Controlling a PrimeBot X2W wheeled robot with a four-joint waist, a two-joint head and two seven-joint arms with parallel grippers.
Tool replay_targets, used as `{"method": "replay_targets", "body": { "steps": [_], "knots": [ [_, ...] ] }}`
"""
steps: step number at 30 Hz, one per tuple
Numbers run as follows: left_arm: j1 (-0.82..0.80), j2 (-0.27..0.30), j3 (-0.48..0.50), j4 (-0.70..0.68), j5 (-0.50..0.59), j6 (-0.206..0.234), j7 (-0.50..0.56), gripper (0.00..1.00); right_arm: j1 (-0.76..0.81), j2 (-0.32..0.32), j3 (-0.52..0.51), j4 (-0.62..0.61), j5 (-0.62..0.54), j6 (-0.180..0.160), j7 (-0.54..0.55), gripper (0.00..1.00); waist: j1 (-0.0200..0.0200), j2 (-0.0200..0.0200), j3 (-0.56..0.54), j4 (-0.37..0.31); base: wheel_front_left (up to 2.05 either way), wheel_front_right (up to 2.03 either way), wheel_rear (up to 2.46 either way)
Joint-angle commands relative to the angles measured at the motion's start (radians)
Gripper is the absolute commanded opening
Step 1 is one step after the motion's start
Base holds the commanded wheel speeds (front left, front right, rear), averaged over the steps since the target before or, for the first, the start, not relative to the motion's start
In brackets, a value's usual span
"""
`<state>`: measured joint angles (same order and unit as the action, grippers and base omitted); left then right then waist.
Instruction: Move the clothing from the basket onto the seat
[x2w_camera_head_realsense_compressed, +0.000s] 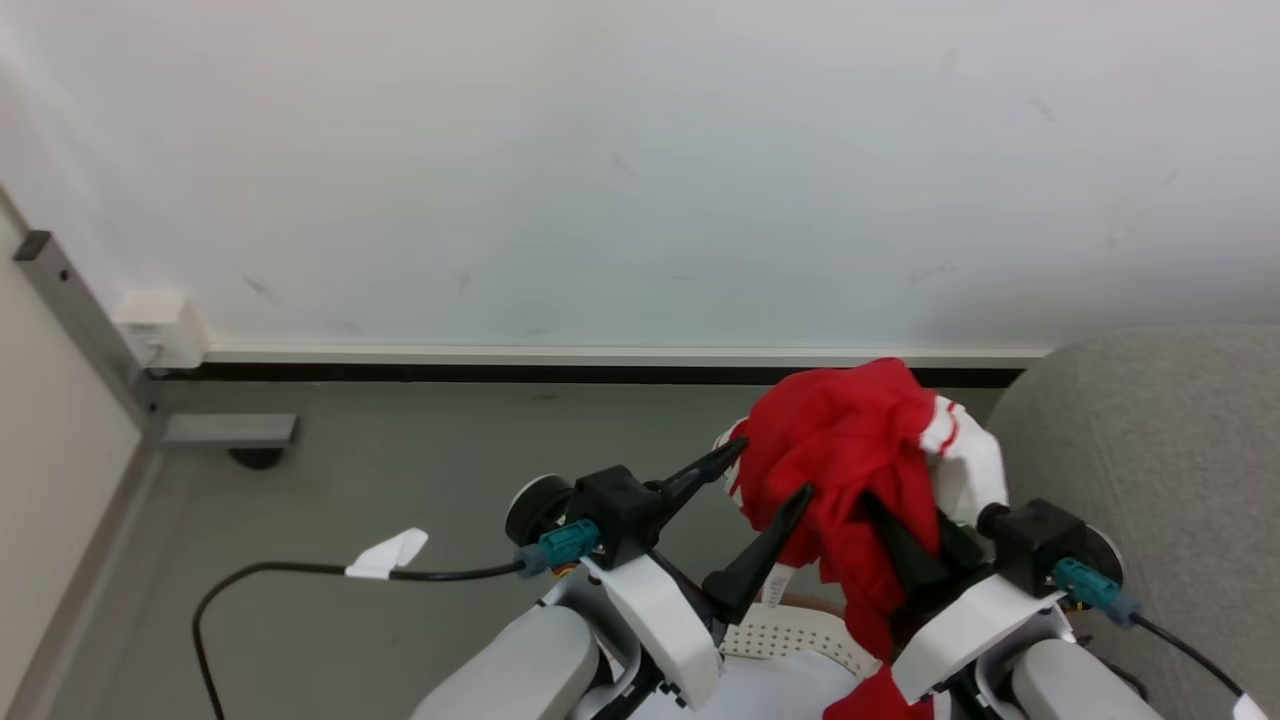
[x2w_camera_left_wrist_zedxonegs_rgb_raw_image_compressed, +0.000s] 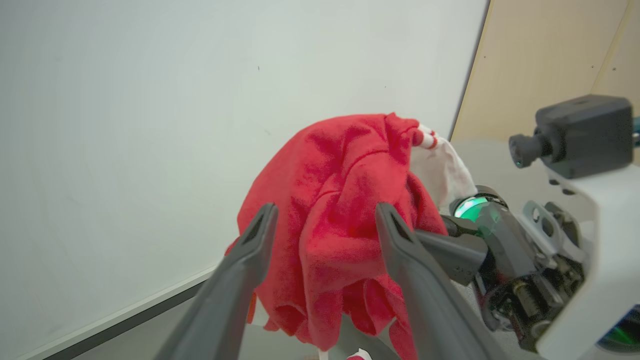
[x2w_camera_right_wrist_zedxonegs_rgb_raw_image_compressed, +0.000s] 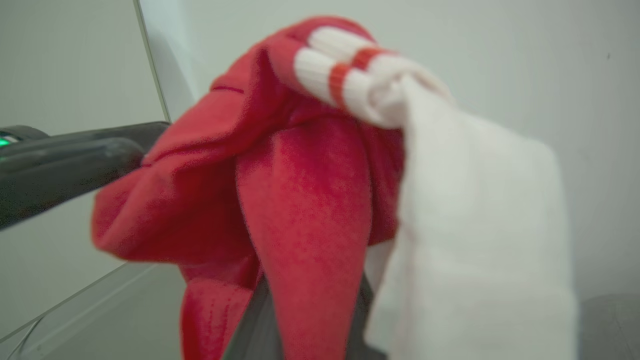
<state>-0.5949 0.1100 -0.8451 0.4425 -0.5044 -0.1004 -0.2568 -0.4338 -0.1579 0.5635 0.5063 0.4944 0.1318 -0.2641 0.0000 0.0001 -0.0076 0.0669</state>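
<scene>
Left hand (x2w_camera_head_realsense_compressed: 772, 468) spread wide, right hand (x2w_camera_head_realsense_compressed: 905, 545) half buried, gripping red clothing (x2w_camera_head_realsense_compressed: 840, 440), basket (x2w_camera_head_realsense_compressed: 790, 635) mostly hidden.

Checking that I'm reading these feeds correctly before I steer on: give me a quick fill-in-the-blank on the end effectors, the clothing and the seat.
1. The left end effector has its jaws ____.
2. The right end effector grips the clothing, which is mostly ____ with white trim.
3. The grey seat stands on the robot's ____ side.
Missing words: open; red; right.
</scene>
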Motion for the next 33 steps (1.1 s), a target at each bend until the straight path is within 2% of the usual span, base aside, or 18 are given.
{"method": "replay_targets", "body": {
  "steps": [1, 19, 27, 33],
  "knots": [
    [0.012, 0.008, 0.004, -0.013, 0.003, 0.004, -0.005, 1.00, 0.011, -0.014, -0.019, -0.013, -0.007, -0.002, 0.000, 0.00, 0.0000, -0.0001, 0.010, -0.035, 0.00, 0.00, 0.00],
    [0.075, 0.024, 0.078, -0.108, 0.082, -0.006, -0.008, 1.00, 0.079, -0.103, -0.244, -0.176, -0.140, -0.002, 0.000, 0.00, 0.0000, -0.0001, 0.073, -0.328, 0.00, 0.00, 0.00],
    [0.082, 0.020, 0.094, -0.104, 0.108, -0.017, -0.008, 1.00, 0.111, -0.101, -0.288, -0.219, -0.157, -0.002, 0.000, 0.00, 0.0000, -0.0001, 0.100, -0.440, 0.00, 0.00, 0.00],
    [0.075, 0.014, 0.101, -0.093, 0.130, -0.022, -0.008, 1.00, 0.119, -0.094, -0.297, -0.237, -0.160, -0.002, 0.000, 0.00, 0.0000, -0.0001, 0.113, -0.484, 0.00, 0.00, 0.00]
  ]
}}
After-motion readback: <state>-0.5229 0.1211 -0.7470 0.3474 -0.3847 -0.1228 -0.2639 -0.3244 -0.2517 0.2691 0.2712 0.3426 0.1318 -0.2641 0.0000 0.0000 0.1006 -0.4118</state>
